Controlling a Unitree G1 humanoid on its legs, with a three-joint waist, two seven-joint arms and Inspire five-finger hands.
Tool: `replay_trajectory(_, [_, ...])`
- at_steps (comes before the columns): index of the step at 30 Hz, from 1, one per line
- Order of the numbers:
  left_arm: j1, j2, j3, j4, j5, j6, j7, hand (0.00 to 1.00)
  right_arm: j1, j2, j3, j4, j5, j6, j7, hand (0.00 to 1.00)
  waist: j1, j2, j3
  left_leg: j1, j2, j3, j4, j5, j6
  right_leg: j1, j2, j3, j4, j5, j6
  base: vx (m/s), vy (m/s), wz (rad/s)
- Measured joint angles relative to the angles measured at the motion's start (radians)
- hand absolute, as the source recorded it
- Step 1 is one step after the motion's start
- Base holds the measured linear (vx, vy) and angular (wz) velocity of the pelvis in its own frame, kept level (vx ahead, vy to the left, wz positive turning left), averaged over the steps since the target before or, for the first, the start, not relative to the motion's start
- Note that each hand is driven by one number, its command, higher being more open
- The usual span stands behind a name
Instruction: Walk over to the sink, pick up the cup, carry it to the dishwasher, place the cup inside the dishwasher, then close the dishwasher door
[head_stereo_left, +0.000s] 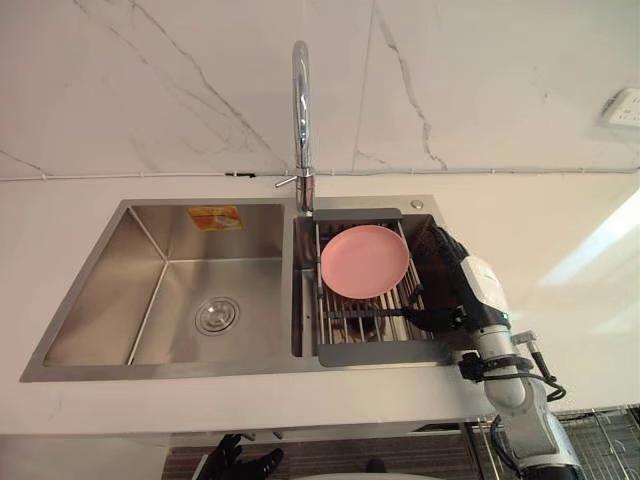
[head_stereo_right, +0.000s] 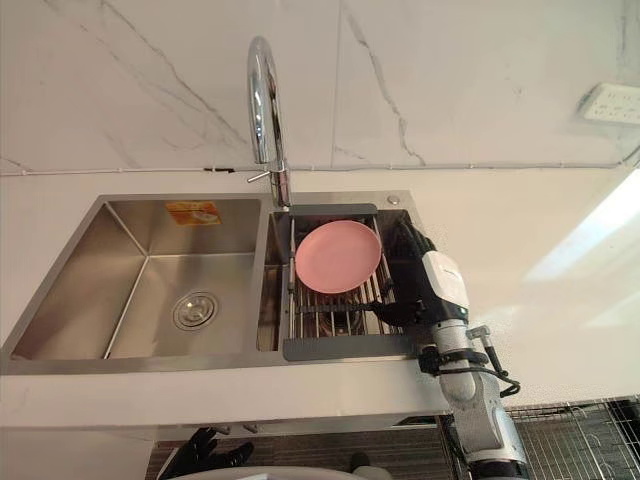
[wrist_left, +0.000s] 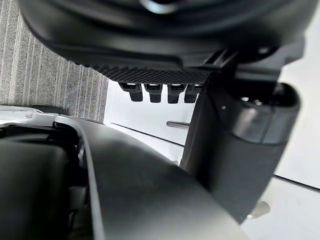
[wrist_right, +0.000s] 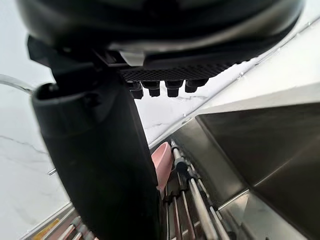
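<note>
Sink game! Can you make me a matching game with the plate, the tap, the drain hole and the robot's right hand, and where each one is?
1 pink plate
2 tap
3 drain hole
4 right hand

A in the left basin
B on the rack
C at the back of the sink, in the middle
D by the rack's right side

Pairs: 1-B, 2-C, 3-A, 4-D

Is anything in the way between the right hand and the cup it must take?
No cup can be made out. The right hand is at the right edge of the rack in the sink; the pink plate lies on the rack beside it and hides what is below, so it may be in the way.
</note>
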Motion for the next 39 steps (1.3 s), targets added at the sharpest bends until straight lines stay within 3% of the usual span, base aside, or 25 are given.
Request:
replay_trajectory(6, [0.001,0.0,-0.003,-0.005,0.0,0.0,-0.001,1.0,-0.025,0.0,0.03,0.015,-0.026,0.004,-0.062,1.0,0.007,0.0,0.0,0.0,0.0,-0.005,0.0,0.001,0.0,0.002,-0.001,-0.005,0.0,0.0,0.0,-0.03,-0.02,0.02])
replay_trajectory(24, [0.005,0.004,-0.013,-0.025,-0.001,0.002,-0.002,1.0,-0.095,0.005,0.102,0.105,-0.063,0.069,-0.127,1.0,0.025,-0.002,0.002,-0.001,-0.003,-0.016,0.001,0.003,0.0,0.008,-0.005,-0.017,0.002,0.0,0.001,-0.01,-0.003,0.01])
replay_trajectory(39, [0.006,0.012,-0.021,-0.042,-0.001,0.005,-0.005,1.0,-0.17,0.016,0.152,0.169,-0.063,0.091,-0.128,1.0,0.038,-0.011,0.013,-0.003,-0.007,-0.022,0.001,0.002,0.0,0.012,-0.014,-0.029,0.008,-0.002,0.003,-0.03,-0.011,0.02])
